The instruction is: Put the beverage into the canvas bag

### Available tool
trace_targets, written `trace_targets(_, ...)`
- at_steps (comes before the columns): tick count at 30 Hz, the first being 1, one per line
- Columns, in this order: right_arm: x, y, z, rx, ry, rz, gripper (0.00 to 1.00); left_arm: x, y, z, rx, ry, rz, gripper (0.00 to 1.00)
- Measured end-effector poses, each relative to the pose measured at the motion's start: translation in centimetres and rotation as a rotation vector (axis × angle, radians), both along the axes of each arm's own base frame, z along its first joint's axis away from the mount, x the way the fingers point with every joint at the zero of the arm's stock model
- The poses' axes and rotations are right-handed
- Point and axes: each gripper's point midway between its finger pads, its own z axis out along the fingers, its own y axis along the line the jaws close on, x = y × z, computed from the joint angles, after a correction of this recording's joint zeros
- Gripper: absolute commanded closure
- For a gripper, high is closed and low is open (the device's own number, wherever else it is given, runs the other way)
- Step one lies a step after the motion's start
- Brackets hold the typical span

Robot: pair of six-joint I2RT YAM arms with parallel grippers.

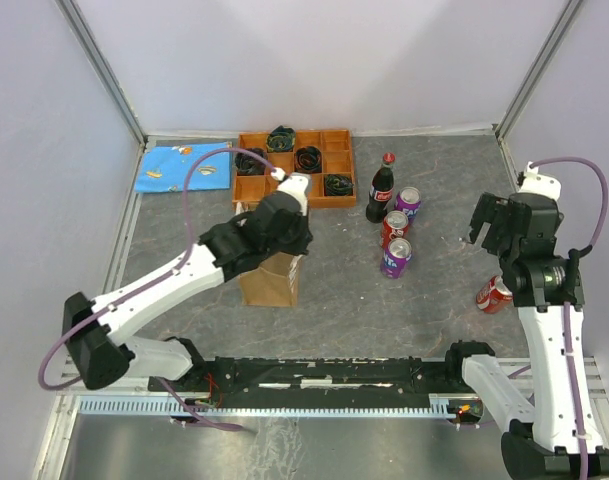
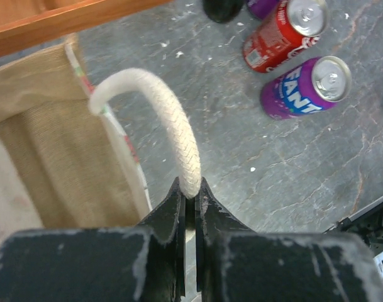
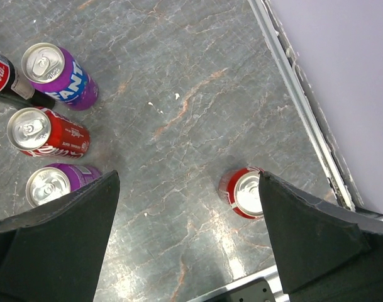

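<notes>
Left gripper (image 2: 190, 186), jaws clamped on the white handle (image 2: 172, 119), risks toppling the canvas bag (image 1: 269, 282) if pulled; right gripper (image 3: 188, 181), jaws apart, hangs empty over the red can (image 3: 248, 194).

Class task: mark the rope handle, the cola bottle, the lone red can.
rope handle (image 2: 172, 119), left wrist view, mid-loop.
cola bottle (image 1: 381, 194), top external view, label.
lone red can (image 3: 246, 192), right wrist view, lid.

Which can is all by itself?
The red can close by the right gripper. The other three cans huddle together beside the bottle.
</notes>
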Motion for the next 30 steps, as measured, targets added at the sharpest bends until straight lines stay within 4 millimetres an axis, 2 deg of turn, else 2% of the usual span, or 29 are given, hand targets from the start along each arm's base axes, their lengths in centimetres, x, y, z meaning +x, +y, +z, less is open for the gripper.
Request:
trace_targets(5,-1.3,-0.2,0.2,-0.005,-0.006,-0.008,0.01,-0.2,-4.5,-0.1,0.000,-0.006,-0.009,0.97)
trace_targets(10,-2.0,-0.4,0.4,-0.011,-0.014,-0.017,0.01,0.3,-7.7,0.8,-0.036,-0.014,0.011,0.97)
trace_targets(16,-2.4,-0.4,0.3,-0.012,-0.006,-0.017,0.01,-0.3,-10.2,1.4,-0.074,-0.020,0.013,0.97)
trace_targets(22,-3.0,-0.4,0.3,-0.018,-0.003,-0.015,0.01,-1.8,-11.5,0.9,-0.068,-0.014,-0.013,0.97)
trace_targets(23,-3.0,-0.5,0.4,-0.019,-0.005,-0.016,0.01,-2.0,-11.6,0.9,-0.069,-0.016,-0.016,0.93)
trace_targets(24,-3.1,-0.5,0.4,-0.019,-0.006,-0.016,0.01,-2.2,-11.7,0.9,-0.069,-0.018,-0.021,0.75)
trace_targets(26,-3.2,-0.5,0.4,-0.019,-0.010,-0.016,0.01,-2.5,-11.9,1.0,-0.068,-0.018,-0.029,0.32)
trace_targets(27,-3.2,-0.5,0.4,-0.019,-0.010,-0.016,0.01,-2.6,-12.0,1.0,-0.068,-0.022,-0.032,0.19)
trace_targets(28,-3.2,-0.5,0.3,-0.019,-0.009,-0.016,0.01,-2.5,-12.0,1.1,-0.067,-0.028,-0.030,0.10)
trace_targets(30,-3.2,-0.5,0.1,-0.019,-0.002,-0.016,0.01,-2.4,-12.1,1.3,-0.072,-0.036,-0.029,0.05)
